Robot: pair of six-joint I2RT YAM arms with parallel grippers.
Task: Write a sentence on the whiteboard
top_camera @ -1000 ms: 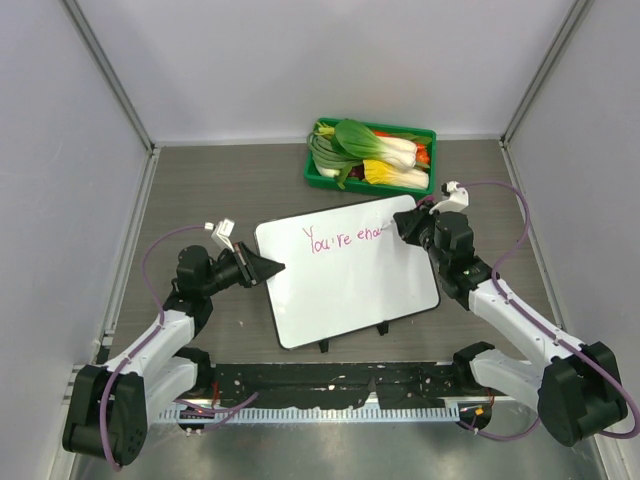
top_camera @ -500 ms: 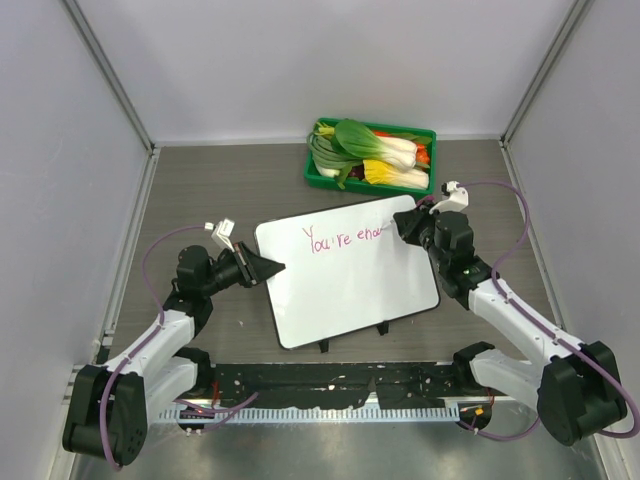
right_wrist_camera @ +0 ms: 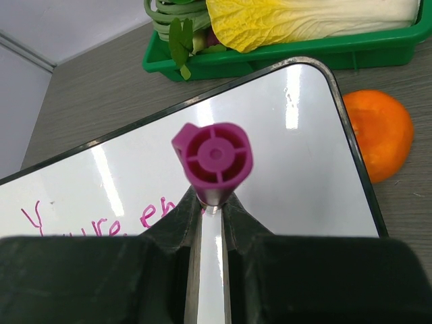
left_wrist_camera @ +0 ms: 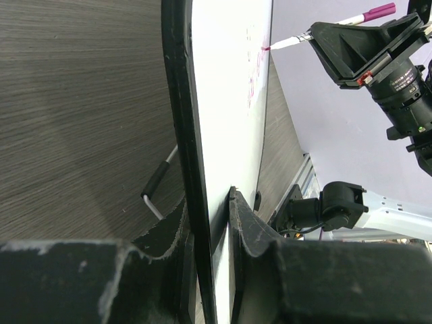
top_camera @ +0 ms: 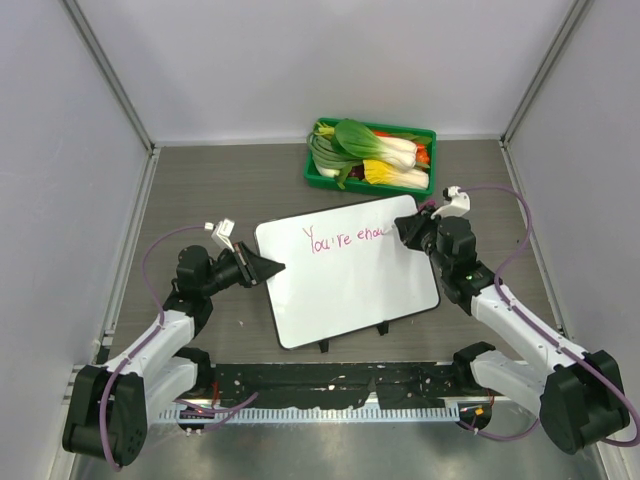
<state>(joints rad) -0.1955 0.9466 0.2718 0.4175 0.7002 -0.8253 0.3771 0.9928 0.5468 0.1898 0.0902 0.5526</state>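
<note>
The whiteboard [top_camera: 345, 275] stands propped at a tilt in the middle of the table, with black clips on its near edge. Pink cursive writing [top_camera: 343, 237] runs along its far part and reads about "You're enou". My left gripper [top_camera: 268, 268] is shut on the board's left edge; the left wrist view shows the rim [left_wrist_camera: 182, 135] pinched between the fingers. My right gripper [top_camera: 407, 228] is shut on a magenta marker [right_wrist_camera: 213, 158], its tip on the board at the end of the writing [left_wrist_camera: 268, 48]. The board also fills the right wrist view [right_wrist_camera: 297, 169].
A green tray [top_camera: 322, 174] of bok choy and other vegetables stands just beyond the board. An orange [right_wrist_camera: 378, 143] lies by the board's far right corner. Grey walls close in the left, right and back.
The right gripper has moved slightly right with the marker, and the last word has grown by a stroke. The left arm has not moved.
</note>
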